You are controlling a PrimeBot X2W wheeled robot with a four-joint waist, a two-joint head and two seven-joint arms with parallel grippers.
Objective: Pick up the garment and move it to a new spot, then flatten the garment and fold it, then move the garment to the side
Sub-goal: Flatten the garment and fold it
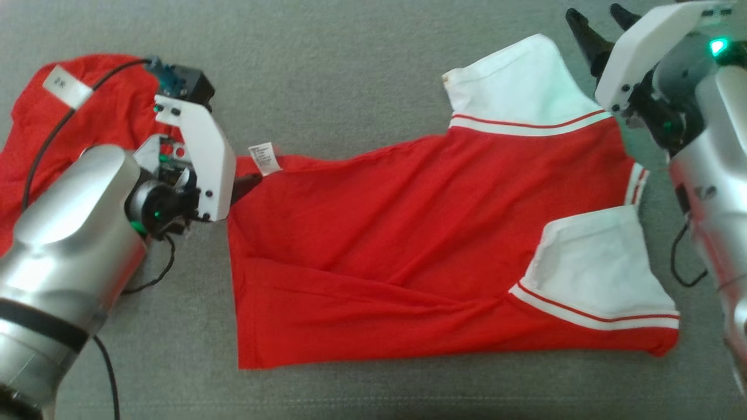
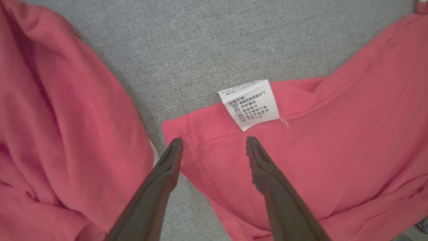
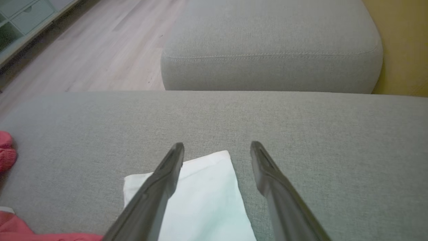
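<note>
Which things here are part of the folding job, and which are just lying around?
Job: white-sleeved red shirt; left gripper and right gripper, both open.
Lying about: crumpled red garment at the left; grey cushion; wooden floor.

Wide grey woven seat surface point(image 1: 350, 70) here, flat and evenly lit, with only soft shadows. Behind its far edge sits a second grey cushion block point(image 3: 271, 43), rounded at the corners, a stitched seam running along its front. To the left of it, pale wooden floor point(image 3: 110, 43) stretches off toward a light cabinet point(image 3: 30, 16) with drawers. Over on the right, a mustard-yellow wall point(image 3: 404, 43).
</note>
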